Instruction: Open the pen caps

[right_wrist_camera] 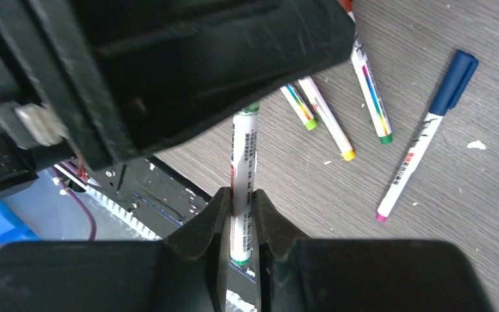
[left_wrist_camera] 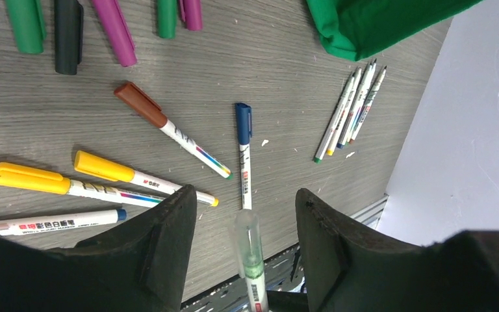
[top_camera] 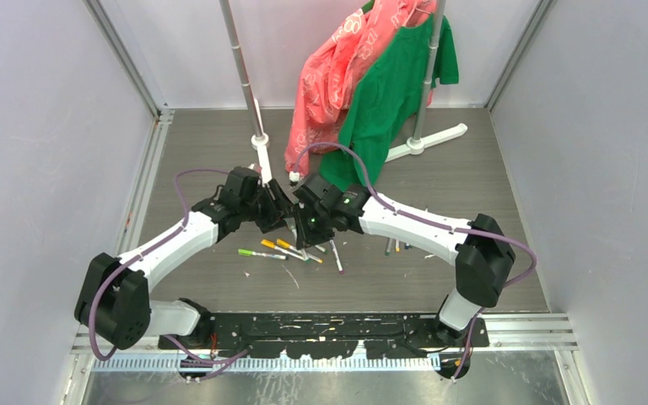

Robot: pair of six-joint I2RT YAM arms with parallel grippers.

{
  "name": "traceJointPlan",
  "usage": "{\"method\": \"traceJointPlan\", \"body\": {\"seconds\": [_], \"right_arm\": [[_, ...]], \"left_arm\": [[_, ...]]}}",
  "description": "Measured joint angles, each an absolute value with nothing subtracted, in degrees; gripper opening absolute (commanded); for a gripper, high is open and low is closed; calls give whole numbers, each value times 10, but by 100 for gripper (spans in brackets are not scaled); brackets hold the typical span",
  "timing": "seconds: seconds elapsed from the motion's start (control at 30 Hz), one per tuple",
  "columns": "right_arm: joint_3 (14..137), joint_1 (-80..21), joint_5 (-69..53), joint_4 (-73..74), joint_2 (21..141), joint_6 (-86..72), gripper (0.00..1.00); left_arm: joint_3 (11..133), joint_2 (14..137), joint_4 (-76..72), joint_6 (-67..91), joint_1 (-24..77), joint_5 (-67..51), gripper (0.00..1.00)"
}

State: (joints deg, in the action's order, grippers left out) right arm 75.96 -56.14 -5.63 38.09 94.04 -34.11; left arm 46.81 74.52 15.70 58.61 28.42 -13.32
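The right gripper (right_wrist_camera: 240, 195) is pinched on the barrel of a white marker pen with green ends (right_wrist_camera: 243, 146), holding it above the grey wood-grain counter (right_wrist_camera: 468, 260). The left gripper (left_wrist_camera: 245, 195) is spread, its jaws on either side of that pen's translucent plastic cap (left_wrist_camera: 247, 234) (not touching it). On the counter below lie a yellow-capped pen (left_wrist_camera: 26, 179), a brown-capped pen (left_wrist_camera: 140, 103) and a blue-capped pen (left_wrist_camera: 243, 123). Farther off are a loose green cap (left_wrist_camera: 26, 26) and a loose magenta cap (left_wrist_camera: 114, 32).

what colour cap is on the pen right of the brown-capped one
Blue cap, clearest in left wrist view.
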Motion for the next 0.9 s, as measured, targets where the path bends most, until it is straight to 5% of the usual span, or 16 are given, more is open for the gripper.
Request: {"method": "traceJointPlan", "body": {"seconds": [0.23,0.5,0.67,0.9], "right_arm": [[783,-561,-67,376,952,-343,1],[784,-561,-67,374,955,-345,1],[784,-561,-67,375,955,-345,2],[784,-561,-69,372,955,-347,18]], "left_arm": [[468,747,145,595,289,-137,41],[466,747,136,596,289,-137,0],[459,745,132,597,289,-135,0],[451,730,129,597,289,-129,0]]}}
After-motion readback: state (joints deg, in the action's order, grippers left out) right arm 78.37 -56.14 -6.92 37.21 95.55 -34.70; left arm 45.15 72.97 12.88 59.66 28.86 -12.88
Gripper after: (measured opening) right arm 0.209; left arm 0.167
